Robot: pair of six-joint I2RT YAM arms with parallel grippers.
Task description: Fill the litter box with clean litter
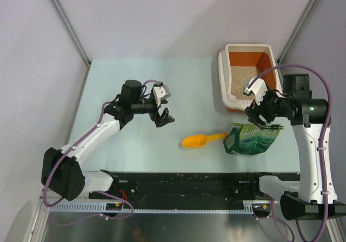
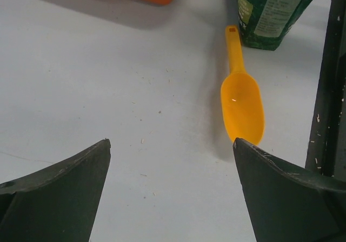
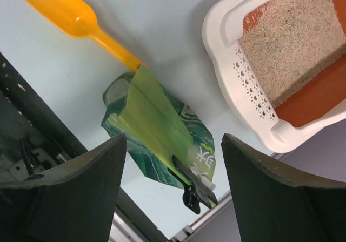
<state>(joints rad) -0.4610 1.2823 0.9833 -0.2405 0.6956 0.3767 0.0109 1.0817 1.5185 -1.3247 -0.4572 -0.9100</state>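
- Box (image 1: 223,69): orange, white rim
- Litter (image 3: 292,42): beige, green flecks
- Scoop (image 1: 201,140): yellow-orange
- Bag (image 1: 254,138): green, printed
- Table (image 1: 140,150): pale blue-green
- Fingers (image 2: 59,199): black

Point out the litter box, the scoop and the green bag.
litter box (image 1: 222,77): top external view, white rim on its left side.
scoop (image 2: 241,104): left wrist view, middle of its bowl.
green bag (image 3: 157,128): right wrist view, pale green folded panel.

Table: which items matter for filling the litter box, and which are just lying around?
For the job:
- litter box, partly filled
- litter inside it
- green bag, probably the supply

Lying about:
- orange scoop, untouched, though it may yet serve
- black clip at the bag's end
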